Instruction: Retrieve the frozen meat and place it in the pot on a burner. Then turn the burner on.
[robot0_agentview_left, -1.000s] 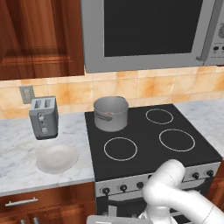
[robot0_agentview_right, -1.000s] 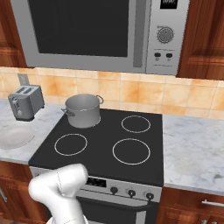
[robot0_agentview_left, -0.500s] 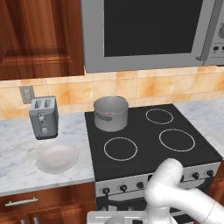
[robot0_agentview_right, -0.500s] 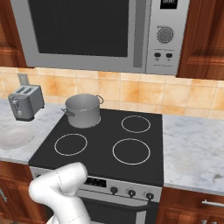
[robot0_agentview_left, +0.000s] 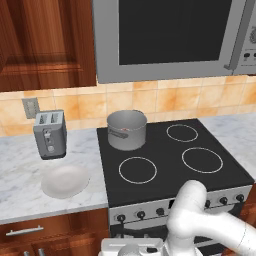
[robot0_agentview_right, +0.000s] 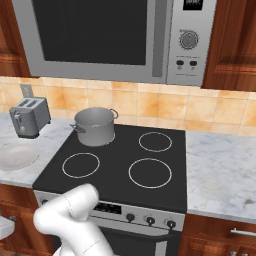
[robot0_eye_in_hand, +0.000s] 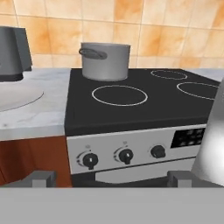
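The grey metal pot (robot0_agentview_left: 127, 130) (robot0_agentview_right: 95, 126) (robot0_eye_in_hand: 106, 61) stands upright on the back left burner of the black stove (robot0_agentview_left: 165, 156), with no lid and nothing visible inside it. The frozen meat is out of view. My gripper (robot0_eye_in_hand: 111, 179) hangs low in front of the oven, level with the knob panel (robot0_eye_in_hand: 126, 155) and well below and in front of the pot. Its two fingertips (robot0_eye_in_hand: 41, 177) stand far apart, open, with nothing between them. The white arm (robot0_agentview_left: 200, 220) bends down in front of the stove.
A grey two-slot toaster (robot0_agentview_left: 50, 134) (robot0_agentview_right: 29, 116) and a round white plate (robot0_agentview_left: 65, 181) (robot0_agentview_right: 17, 155) sit on the marble counter left of the stove. A microwave (robot0_agentview_left: 170, 35) hangs above the burners. More counter (robot0_agentview_right: 220, 165) lies to the right.
The arm's elbow has crept very slightly; the pot, toaster and plate have not moved, and the fingers stay open.
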